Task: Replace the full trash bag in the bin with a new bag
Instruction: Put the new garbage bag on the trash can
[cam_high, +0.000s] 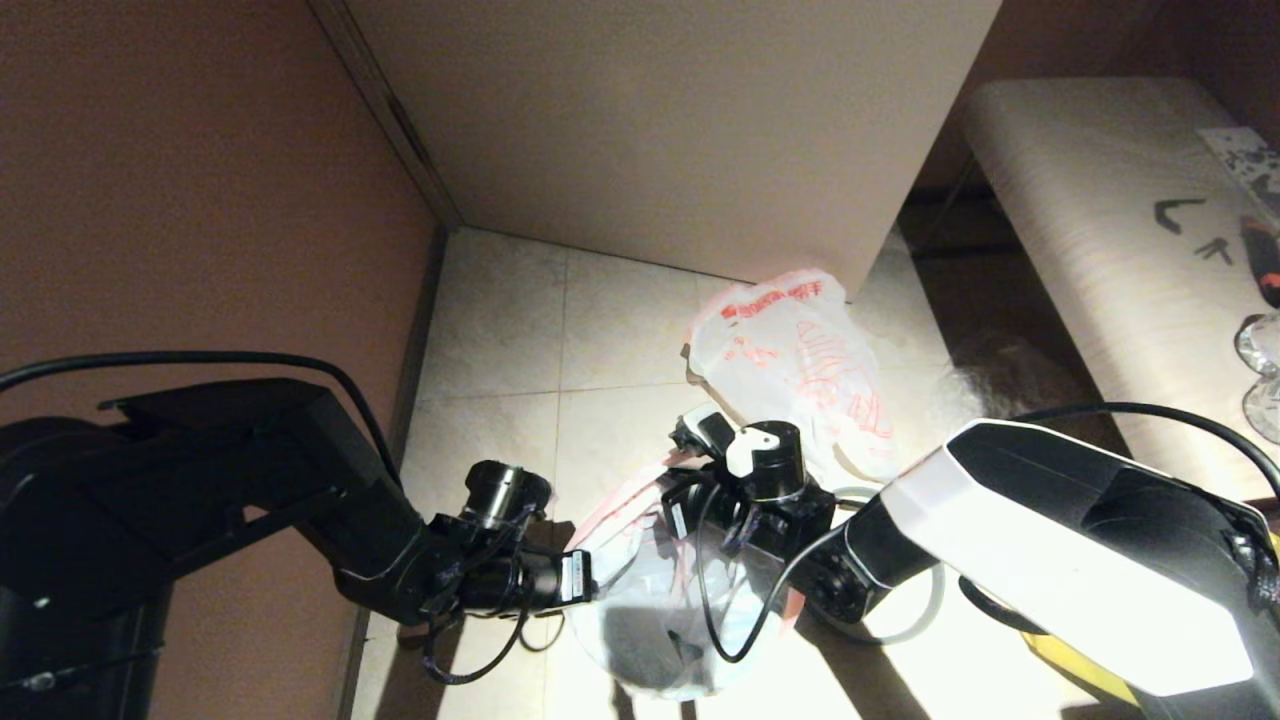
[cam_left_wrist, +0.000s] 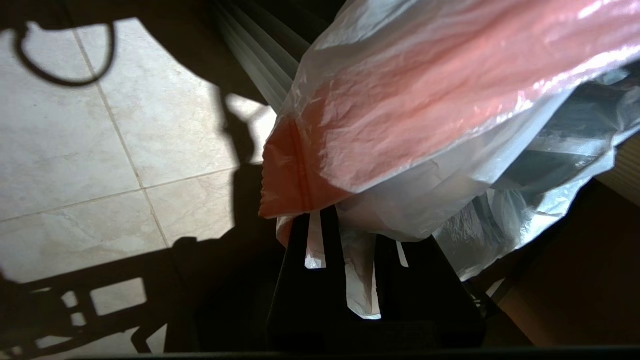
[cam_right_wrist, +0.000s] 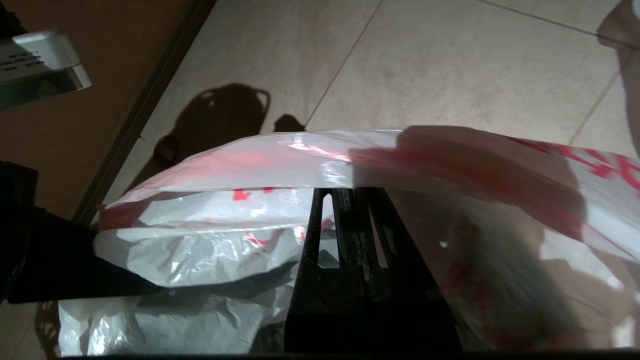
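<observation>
The limp new bag (cam_high: 640, 545), thin white with red print, hangs stretched between both grippers over the bin (cam_high: 645, 650), whose dark inside shows through the film. My left gripper (cam_high: 590, 578) is shut on the bag's edge from the left; plastic is pinched between its fingers (cam_left_wrist: 357, 222). From the right, my right gripper (cam_high: 690, 500) grips the bag (cam_right_wrist: 225, 175) too, its tips (cam_right_wrist: 350, 192) shut under the red-banded rim. The bulging full trash bag (cam_high: 790, 365) sits on the floor behind, apart from both arms.
A pale cabinet (cam_high: 680, 120) stands just behind the full bag, with a brown wall (cam_high: 200, 200) to the left. A light bench (cam_high: 1100, 250) with small items runs along the right. A yellow object (cam_high: 1085, 668) lies under my right arm. Tiled floor (cam_high: 500, 330) lies left of the bags.
</observation>
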